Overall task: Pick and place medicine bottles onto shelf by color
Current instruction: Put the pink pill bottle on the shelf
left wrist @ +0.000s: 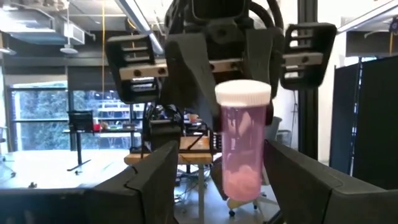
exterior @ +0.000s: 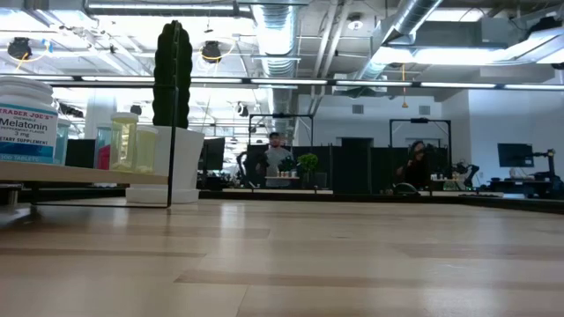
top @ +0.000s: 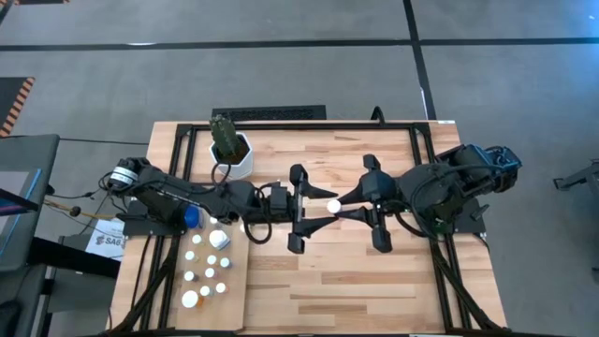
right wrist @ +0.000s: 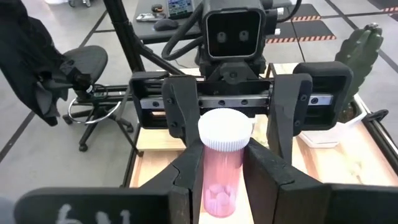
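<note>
You have both arms stretched level toward each other over the middle of the counter [top: 374, 281], their end effectors meeting nose to nose. The right end effector [right wrist: 221, 163] pinches a pink bottle [right wrist: 219, 180] between its two dark fingers [right wrist: 273, 168], the pads pressed against the translucent body just under the cap. The bottle stands upright, held in the air well above the planks.

The left end effector [left wrist: 214, 168] faces it with its fingers [left wrist: 149, 180] spread, one on each side of the same pink bottle [left wrist: 242, 146]. From its wrist view you see a clear gap between the bottle and the finger on one side; the other finger sits just beside the body, and you cannot tell whether it touches.

The bottle is a small, smooth cylinder of see-through pink plastic with a ribbed white round cap [right wrist: 225, 129], and paler pink contents show in its lower part. Both end effectors are matte black, blocky and angular, riding on pale metal rails.

The rest of the bottles [top: 208, 271] stand on the shelf [top: 234, 300], a pale smooth board at the counter's left near corner; from above you mostly see their white round caps, plus one blue cap or body [top: 192, 217] at the far end. The counter is striped, pale butcher-block wood. A white faceted pot [top: 234, 164] with a dark green cactus [top: 223, 136] sits just beyond the left arm.
</note>
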Controlling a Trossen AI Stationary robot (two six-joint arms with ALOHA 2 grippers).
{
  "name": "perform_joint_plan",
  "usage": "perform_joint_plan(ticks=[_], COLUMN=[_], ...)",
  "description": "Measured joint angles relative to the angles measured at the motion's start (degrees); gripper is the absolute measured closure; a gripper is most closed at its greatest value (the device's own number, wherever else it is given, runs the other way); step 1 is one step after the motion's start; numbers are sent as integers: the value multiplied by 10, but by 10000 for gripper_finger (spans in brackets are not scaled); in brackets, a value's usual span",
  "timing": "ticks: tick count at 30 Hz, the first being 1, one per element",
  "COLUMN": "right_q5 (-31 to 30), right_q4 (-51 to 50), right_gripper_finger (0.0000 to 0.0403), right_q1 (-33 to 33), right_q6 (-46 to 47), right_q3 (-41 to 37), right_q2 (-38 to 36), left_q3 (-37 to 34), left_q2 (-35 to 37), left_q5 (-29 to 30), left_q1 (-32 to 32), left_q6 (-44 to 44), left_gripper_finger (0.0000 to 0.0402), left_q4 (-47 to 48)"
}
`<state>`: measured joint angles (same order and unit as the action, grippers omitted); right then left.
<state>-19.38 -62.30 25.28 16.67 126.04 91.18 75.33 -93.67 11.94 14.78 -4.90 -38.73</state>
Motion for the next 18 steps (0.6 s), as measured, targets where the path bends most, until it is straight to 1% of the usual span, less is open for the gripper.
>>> perform_joint_plan(ticks=[2,7,11,15,18], right_q5=[0,0,0,0,0], right_q4=[0,3,11,14,16], right_gripper_finger=[295,294,294,294,294], right_q1=[0,0,0,-3,-7], right_q6=[0,0,-2,-4,-2], right_q3=[0,0,0,0,0], right_q2=[0,1,1,1,1], left_q3=[0,0,0,0,0], left_q2=[0,0,0,0,0], left_q5=[-2,-31,-31,-34,-63], left_q1=[-2,-8,-9,-9,-16], left_q6=[2,23,18,11,16], left_gripper_finger=[177,177,182,213,246], left_q4=[-7,-8,-10,-11,-10])
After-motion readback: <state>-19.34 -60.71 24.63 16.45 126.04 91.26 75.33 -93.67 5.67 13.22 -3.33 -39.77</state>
